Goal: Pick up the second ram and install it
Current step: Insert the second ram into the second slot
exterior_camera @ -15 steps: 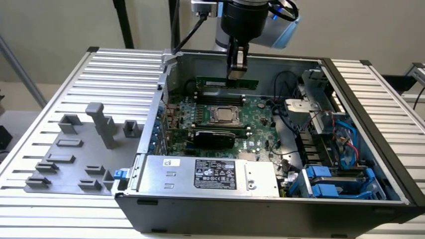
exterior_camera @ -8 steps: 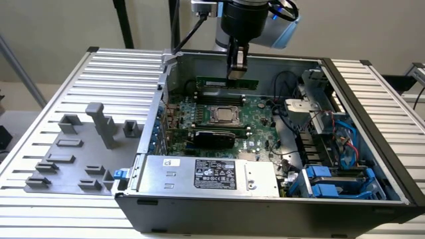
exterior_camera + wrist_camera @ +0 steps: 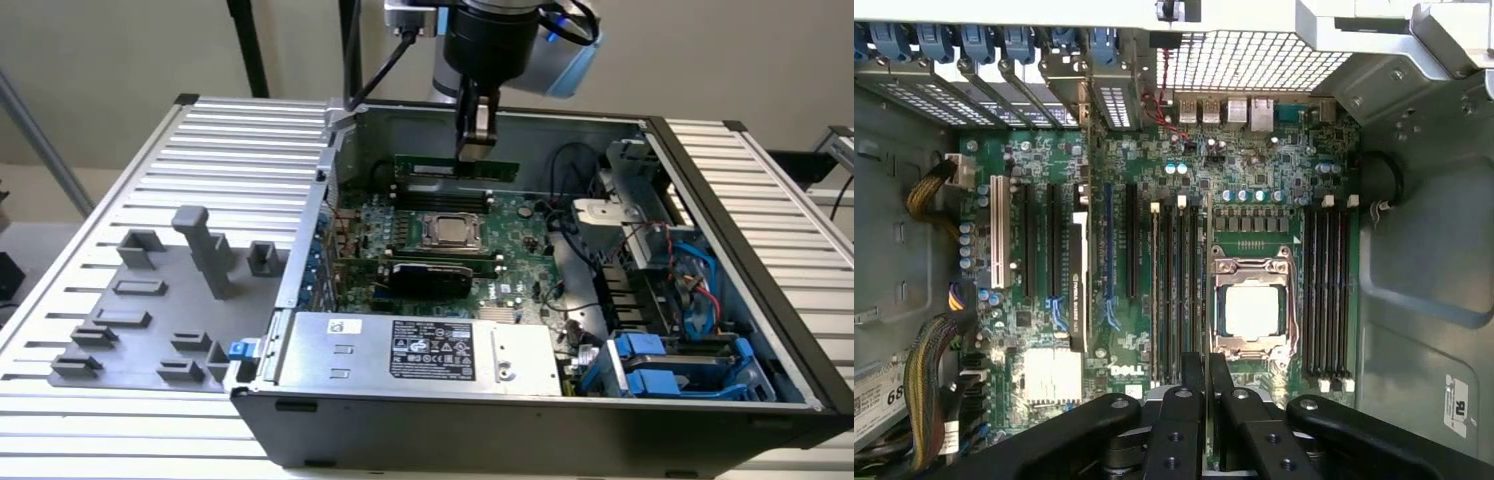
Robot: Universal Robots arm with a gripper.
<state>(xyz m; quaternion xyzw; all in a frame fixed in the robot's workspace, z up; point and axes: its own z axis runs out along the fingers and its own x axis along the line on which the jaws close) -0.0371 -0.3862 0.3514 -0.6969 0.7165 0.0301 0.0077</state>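
Note:
The second ram [image 3: 441, 166], a slim green stick, hangs level over the far part of the motherboard [image 3: 514, 225] inside the open computer case. My gripper [image 3: 477, 150] reaches down from above and is shut on the stick near its middle. In the wrist view the black fingers [image 3: 1179, 420] meet around a thin edge, the second ram [image 3: 1206, 372], above the long memory slots [image 3: 1176, 285] beside the processor socket [image 3: 1252, 312]. More memory slots [image 3: 1329, 295] lie on the socket's other side.
The case wall [image 3: 340, 135] rises close behind the stick at the exterior view's far side. A power supply [image 3: 414, 350] fills the near side, and blue drive bays [image 3: 681, 365] and cables [image 3: 601, 250] sit at the right. A grey fixture [image 3: 147, 300] lies outside the case at the left.

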